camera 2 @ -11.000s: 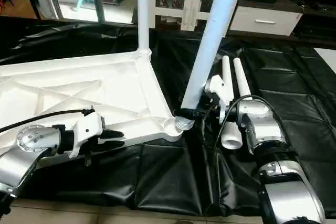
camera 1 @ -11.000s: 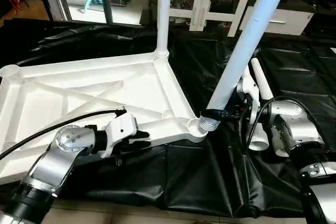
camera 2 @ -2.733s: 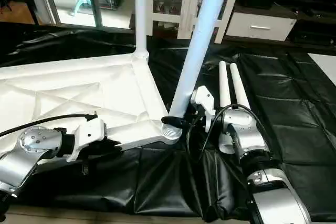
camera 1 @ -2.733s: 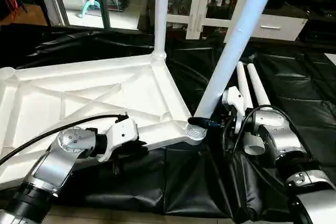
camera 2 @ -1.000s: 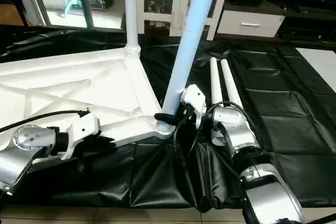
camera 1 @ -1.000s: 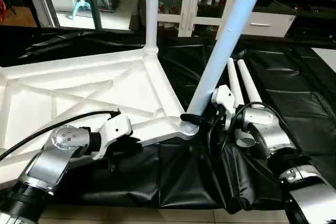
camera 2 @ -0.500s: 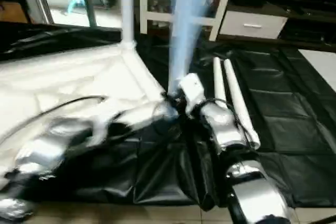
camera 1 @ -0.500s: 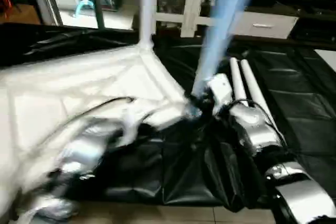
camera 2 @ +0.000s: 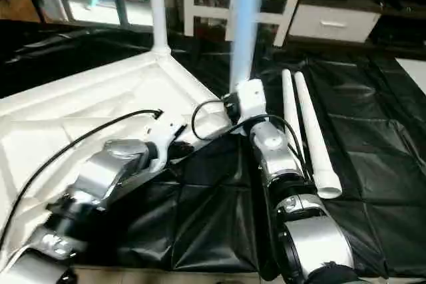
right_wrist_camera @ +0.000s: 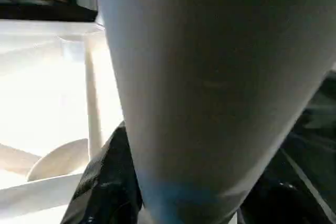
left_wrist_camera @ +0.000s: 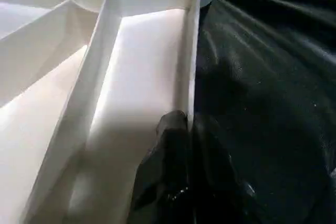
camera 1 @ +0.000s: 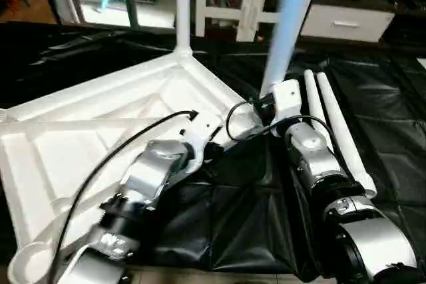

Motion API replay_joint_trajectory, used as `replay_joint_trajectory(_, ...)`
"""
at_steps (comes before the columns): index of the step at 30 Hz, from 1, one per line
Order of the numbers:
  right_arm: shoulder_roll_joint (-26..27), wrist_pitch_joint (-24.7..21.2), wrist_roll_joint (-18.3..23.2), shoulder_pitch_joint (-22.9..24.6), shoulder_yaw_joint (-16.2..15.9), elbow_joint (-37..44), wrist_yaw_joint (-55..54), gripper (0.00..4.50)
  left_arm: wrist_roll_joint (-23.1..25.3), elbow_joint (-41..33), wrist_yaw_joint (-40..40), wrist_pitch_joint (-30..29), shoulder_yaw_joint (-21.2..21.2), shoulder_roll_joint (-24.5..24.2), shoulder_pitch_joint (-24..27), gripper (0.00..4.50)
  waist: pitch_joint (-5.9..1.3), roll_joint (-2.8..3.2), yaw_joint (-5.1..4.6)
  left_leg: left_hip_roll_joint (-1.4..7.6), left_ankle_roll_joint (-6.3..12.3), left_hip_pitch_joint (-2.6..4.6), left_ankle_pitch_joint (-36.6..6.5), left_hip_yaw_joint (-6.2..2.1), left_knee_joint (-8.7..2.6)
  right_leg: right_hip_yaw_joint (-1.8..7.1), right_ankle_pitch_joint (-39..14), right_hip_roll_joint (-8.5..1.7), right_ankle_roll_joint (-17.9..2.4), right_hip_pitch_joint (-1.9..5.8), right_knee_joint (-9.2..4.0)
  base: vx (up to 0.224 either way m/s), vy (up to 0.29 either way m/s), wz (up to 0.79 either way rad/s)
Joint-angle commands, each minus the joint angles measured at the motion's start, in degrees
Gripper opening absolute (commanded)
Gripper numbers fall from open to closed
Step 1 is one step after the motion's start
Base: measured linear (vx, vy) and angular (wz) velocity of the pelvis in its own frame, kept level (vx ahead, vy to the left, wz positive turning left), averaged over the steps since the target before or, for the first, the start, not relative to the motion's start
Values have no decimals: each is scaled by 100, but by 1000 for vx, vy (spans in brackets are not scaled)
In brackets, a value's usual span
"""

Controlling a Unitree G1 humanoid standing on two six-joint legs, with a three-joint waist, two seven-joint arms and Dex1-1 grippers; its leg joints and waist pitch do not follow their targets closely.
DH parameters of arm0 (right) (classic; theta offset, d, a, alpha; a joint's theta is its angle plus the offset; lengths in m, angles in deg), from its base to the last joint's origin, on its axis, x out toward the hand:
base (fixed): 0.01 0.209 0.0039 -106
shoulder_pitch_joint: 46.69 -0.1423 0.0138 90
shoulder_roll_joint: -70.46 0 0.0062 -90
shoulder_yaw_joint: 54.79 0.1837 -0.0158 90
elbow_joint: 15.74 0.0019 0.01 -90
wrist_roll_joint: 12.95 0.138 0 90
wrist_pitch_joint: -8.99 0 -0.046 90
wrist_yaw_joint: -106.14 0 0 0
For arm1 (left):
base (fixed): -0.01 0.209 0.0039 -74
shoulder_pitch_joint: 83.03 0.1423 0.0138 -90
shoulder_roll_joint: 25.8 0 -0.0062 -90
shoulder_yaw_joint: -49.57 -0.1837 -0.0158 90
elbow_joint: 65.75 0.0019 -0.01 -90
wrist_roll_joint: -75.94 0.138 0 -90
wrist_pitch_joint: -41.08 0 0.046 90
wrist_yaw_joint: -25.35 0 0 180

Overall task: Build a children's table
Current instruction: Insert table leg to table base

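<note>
The white tabletop (camera 1: 86, 124) lies upside down on a black sheet, ribs up. One white leg (camera 1: 182, 4) stands upright in its far corner socket. A second leg (camera 1: 287, 24) rises almost upright at the near right corner. My right gripper (camera 1: 265, 103) is shut around its lower end, and in the right wrist view the leg (right_wrist_camera: 210, 77) looms between the black fingers (right_wrist_camera: 107, 182). My left gripper (camera 1: 213, 149) is shut on the tabletop's near rim; the left wrist view has its fingers (left_wrist_camera: 168, 150) pinching that thin wall (left_wrist_camera: 191, 51).
Two loose white legs (camera 1: 343, 138) lie side by side on the black sheet (camera 1: 233, 217), right of my right arm. White cabinets (camera 1: 246, 4) and a drawer unit (camera 1: 343, 24) stand at the back. An empty corner socket (camera 1: 26, 264) sits at the near left.
The tabletop has turned. The leg in my right gripper now stands more upright than a second ago. Both grips are unchanged.
</note>
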Motion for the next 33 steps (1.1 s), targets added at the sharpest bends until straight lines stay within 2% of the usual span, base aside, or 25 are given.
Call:
replay_joint_trajectory(1,267,-568,310,406,-182,-474,1172,186,46,-303,430,672,-59,-417,128,0,-202,76,18,388,740,-28,-213,-182,-414,241,427,-413,-1670,246,-203,0,0,0)
replay_joint_trajectory(2,185,-581,377,412,-178,-395,1442,186,32,-417,639,729,-139,-590,247,0,-209,70,-9,379,846,-11,-203,-166,-391,238,486,-401,-1716,240,-199,0,0,0)
replay_joint_trajectory(3,144,-607,403,420,-174,-350,1572,186,-2,-487,787,817,-171,-677,318,0,-199,97,-45,401,931,16,-189,-162,-394,245,541,-405,-1799,235,-193,0,0,0)
replay_joint_trajectory(4,12,-699,485,444,-160,-210,1977,186,-124,-726,1245,1009,-258,-953,547,0,-199,114,-27,402,937,22,-196,-185,-387,233,496,-406,-1803,239,-187,0,0,0)
replay_joint_trajectory(5,12,-699,485,444,-160,-210,1977,186,-124,-726,1245,1009,-258,-953,547,0,-194,107,-63,419,931,6,-181,-173,-392,245,485,-408,-1821,254,-182,0,0,0)
replay_joint_trajectory(6,-38,-739,512,457,-152,-157,2121,186,-178,-825,1415,1058,-285,-1053,637,0,-189,108,-65,425,913,34,-162,-162,-392,248,480,-398,-1839,230,-188,0,0,0)
replay_joint_trajectory(7,-272,-955,645,526,-177,88,2845,186,-292,-1088,1974,1413,-355,-1467,937,0,-187,124,-49,417,864,54,-140,-164,-390,237,472,-371,-1851,232,-181,0,0,0)
replay_joint_trajectory(8,-394,-1059,706,567,-214,213,3210,186,-314,-1181,2178,1502,-385,-1660,1053,0,-179,93,-66,419,878,35,-189,-162,-397,239,439,-365,-1840,260,-186,0,0,0)
replay_joint_trajectory(9,-552,-1190,767,628,-284,376,3656,186,-343,-1263,2404,1641,-403,-1864,1180,0,-177,103,-54,425,866,42,-267,-152,-391,252,382,-377,-1818,253,-187,0,0,0)
replay_joint_trajectory(11,-645,-1260,779,668,-351,465,3878,186,-381,-1277,2497,1687,-381,-1925,1229,0,-163,116,-32,427,817,80,-210,-131,-396,241,373,-344,-1805,225,-187,0,0,0)
replay_joint_trajectory(12,-652,-1264,779,672,-354,472,3896,186,-386,-1279,2502,1690,-379,-1929,1232,0,-156,125,-1,434,730,116,-232,-119,-398,247,278,-349,-1809,199,-195,0,0,0)
replay_joint_trajectory(13,-740,-1314,788,718,-398,565,4134,186,-453,-1302,2569,1728,-351,-1978,1277,0,-146,104,7,434,683,116,-302,-112,-407,249,158,-348,-1807,195,-208,0,0,0)
replay_joint_trajectory(15,-1027,-1500,813,856,-579,828,4889,186,-743,-1379,2774,1825,-188,-2037,1401,0,-155,103,89,426,507,130,-387,-112,-408,257,-24,-348,-1755,215,-208,0,0,0)
replay_joint_trajectory(17,-1184,-1600,831,929,-687,961,5320,186,-868,-1402,2859,1906,-125,-2085,1457,0,-159,91,104,417,522,130,-353,-107,-403,251,116,-326,-1756,222,-191,0,0,0)
replay_joint_trajectory(18,-1291,-1694,844,987,-753,1080,5612,186,-928,-1413,2913,1991,-95,-2133,1498,0,-164,102,134,414,561,147,-267,-101,-393,254,205,-325,-1749,212,-182,0,0,0)
replay_joint_trajectory(19,-1430,-1766,806,1056,-869,1214,5931,186,-952,-1388,2944,2129,-82,-2179,1523,0,-157,90,163,406,609,134,-221,-101,-388,254,224,-323,-1733,222,-183,0,0,0)
replay_joint_trajectory(20,-1510,-1712,719,1084,-961,1246,6074,186,-956,-1365,2954,2171,-84,-2190,1520,0,-157,75,214,424,644,141,-174,-92,-382,250,220,-327,-1715,226,-173,0,0,0)
replay_joint_trajectory(22,-1522,-1698,703,1088,-976,1248,6094,186,-958,-1361,2955,2175,-85,-2191,1519,0,-147,89,253,435,621,153,-166,-69,-382,246,161,-324,-1718,206,-178,0,0,0)
replay_joint_trajectory(24,-1612,-1648,588,1114,-1075,1281,6293,186,-894,-1291,2994,2282,-111,-2209,1502,0,-155,82,289,436,515,146,-224,-59,-372,251,29,-334,-1712,211,-172,0,0,0)
replay_joint_trajectory(26,-1715,-1352,279,1158,-1284,1214,6344,186,-756,-1147,2955,2398,-145,-2220,1441,0,-158,93,309,437,460,151,-336,-58,-367,246,-127,-332,-1675,195,-180,0,0,0)
replay_joint_trajectory(30,-1767,-1180,100,1282,-1430,1269,6315,186,-703,-1037,2900,2486,-144,-2214,1381,0,-151,93,335,425,273,158,-641,-61,-384,266,-535,-333,-1570,185,-225,0,0,0)
replay_joint_trajectory(33,-1792,-1011,-25,1397,-1528,1305,6250,186,-660,-991,2889,2526,-152,-2223,1362,0,-159,83,336,419,244,153,-661,-67,-382,271,-520,-328,-1541,186,-219,0,0,0)
